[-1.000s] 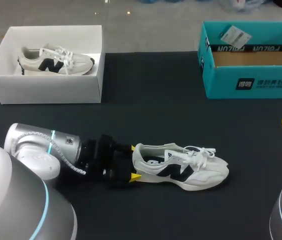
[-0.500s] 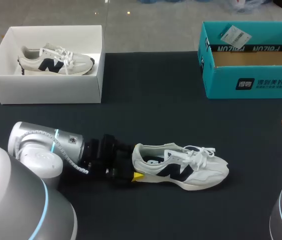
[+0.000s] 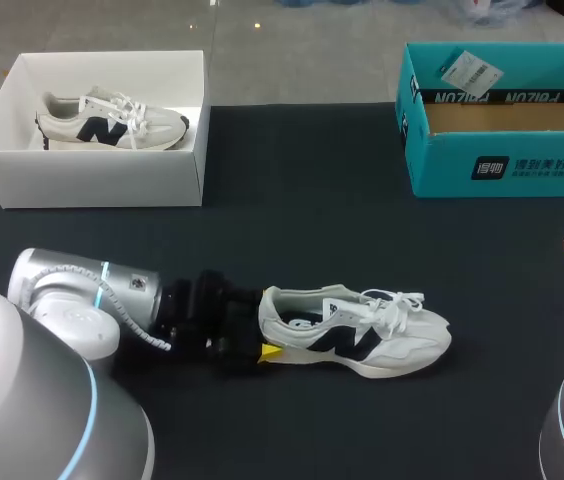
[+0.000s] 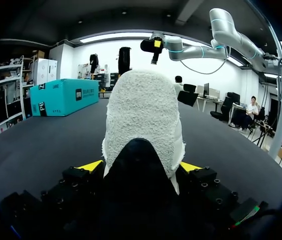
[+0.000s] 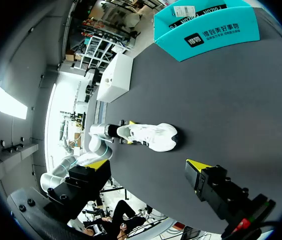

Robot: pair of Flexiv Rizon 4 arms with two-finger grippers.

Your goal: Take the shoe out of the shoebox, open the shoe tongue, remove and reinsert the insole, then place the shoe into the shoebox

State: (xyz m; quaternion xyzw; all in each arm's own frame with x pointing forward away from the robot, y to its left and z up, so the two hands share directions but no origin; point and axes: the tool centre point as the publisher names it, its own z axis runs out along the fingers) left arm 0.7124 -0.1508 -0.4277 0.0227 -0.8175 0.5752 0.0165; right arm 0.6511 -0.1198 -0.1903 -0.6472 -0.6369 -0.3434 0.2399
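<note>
My left gripper (image 3: 262, 325) is clamped on the heel of the shoe (image 3: 362, 335), yellow tips on either side.

The shoe lies on its sole near the front of the dark table (image 3: 292, 220), toe pointing right. My right gripper (image 5: 145, 166) hangs off to the right with its fingers wide apart, holding nothing. A teal shoebox (image 3: 502, 165) stands far right. A white shoebox (image 3: 92, 180) far left holds a second shoe (image 3: 112, 120).

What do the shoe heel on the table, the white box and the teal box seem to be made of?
Shoe heel: fuzzy off-white textile, perhaps suede or terry; napped surface close up. White box: likely smooth matte card; crisp thin walls. Teal box: printed cardboard; brown unprinted floor inside.
</note>
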